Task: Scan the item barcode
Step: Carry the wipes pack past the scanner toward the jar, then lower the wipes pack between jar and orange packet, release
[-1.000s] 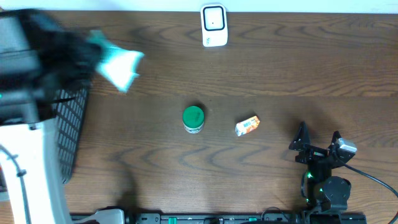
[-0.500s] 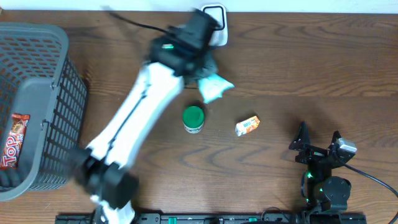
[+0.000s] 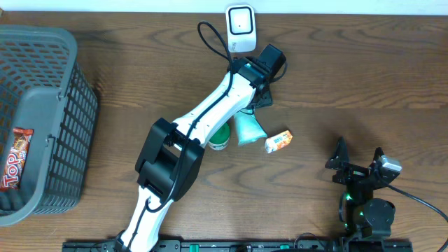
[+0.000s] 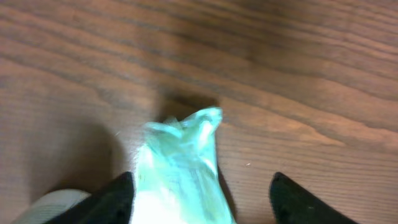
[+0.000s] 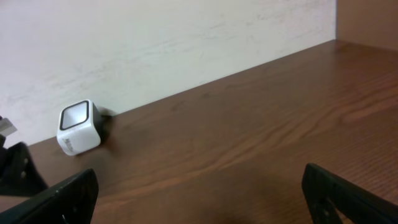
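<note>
A teal plastic packet [image 3: 248, 129] lies on the table between a green-lidded can [image 3: 218, 135] and a small orange packet [image 3: 278, 141]. My left gripper [image 3: 253, 103] hovers just behind the teal packet, a short way in front of the white barcode scanner [image 3: 240, 28]. In the left wrist view its jaws stand open around the teal packet [image 4: 180, 168]. The packet sits close to the left finger [image 4: 115, 199], with a bare gap to the right one. My right gripper [image 3: 359, 164] rests open at the front right, holding nothing, and its wrist view shows the scanner [image 5: 79, 127] far off.
A grey wire basket [image 3: 70, 105] stands at the left edge with a red "Top" bar [image 3: 15, 159] in it. The left arm [image 3: 203, 119] stretches diagonally across the table's middle. A black cable loops near the scanner.
The left arm swung from the basket side across to the middle with the teal packet. Its jaws then opened, and the packet now lies beside the green can. The right arm stayed still.
</note>
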Robot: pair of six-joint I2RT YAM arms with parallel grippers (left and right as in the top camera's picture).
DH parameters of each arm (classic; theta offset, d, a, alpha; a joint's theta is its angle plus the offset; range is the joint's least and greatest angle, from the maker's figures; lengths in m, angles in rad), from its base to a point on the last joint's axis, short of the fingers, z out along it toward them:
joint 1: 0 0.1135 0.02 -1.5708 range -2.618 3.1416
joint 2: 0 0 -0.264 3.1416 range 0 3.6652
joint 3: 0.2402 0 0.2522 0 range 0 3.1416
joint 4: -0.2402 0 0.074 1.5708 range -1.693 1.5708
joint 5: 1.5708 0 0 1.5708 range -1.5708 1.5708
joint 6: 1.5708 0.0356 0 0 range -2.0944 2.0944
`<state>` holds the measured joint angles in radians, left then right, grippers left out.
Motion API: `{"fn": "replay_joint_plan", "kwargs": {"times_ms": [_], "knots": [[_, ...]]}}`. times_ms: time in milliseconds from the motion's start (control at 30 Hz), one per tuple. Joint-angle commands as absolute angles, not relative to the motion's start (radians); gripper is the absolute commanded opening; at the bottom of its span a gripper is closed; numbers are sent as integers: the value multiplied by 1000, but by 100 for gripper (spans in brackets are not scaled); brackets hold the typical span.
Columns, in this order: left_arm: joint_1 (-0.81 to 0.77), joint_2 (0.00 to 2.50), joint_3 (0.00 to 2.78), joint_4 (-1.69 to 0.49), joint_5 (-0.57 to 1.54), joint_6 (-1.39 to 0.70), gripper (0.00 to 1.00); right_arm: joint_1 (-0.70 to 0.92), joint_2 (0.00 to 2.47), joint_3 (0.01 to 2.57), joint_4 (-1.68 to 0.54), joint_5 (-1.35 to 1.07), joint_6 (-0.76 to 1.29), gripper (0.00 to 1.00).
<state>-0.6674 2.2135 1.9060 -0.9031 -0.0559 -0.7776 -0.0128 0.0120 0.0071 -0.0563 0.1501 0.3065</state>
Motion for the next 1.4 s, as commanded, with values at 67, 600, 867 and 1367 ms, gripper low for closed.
{"fn": "replay_joint_plan", "kwargs": {"times_ms": [67, 600, 867, 1367], "knots": [[-663, 2180, 1913, -873, -103, -783, 74, -12, 7, 6, -60, 152, 310, 99], [-653, 2177, 1911, -1036, -303, -829, 24, -12, 7, 6, -60, 152, 310, 99], [-612, 2177, 1805, -1027, -323, -829, 24, -12, 7, 6, -60, 152, 310, 99], [-613, 2177, 1644, -765, 33, -667, 23, -12, 7, 6, -60, 152, 310, 99]]}}
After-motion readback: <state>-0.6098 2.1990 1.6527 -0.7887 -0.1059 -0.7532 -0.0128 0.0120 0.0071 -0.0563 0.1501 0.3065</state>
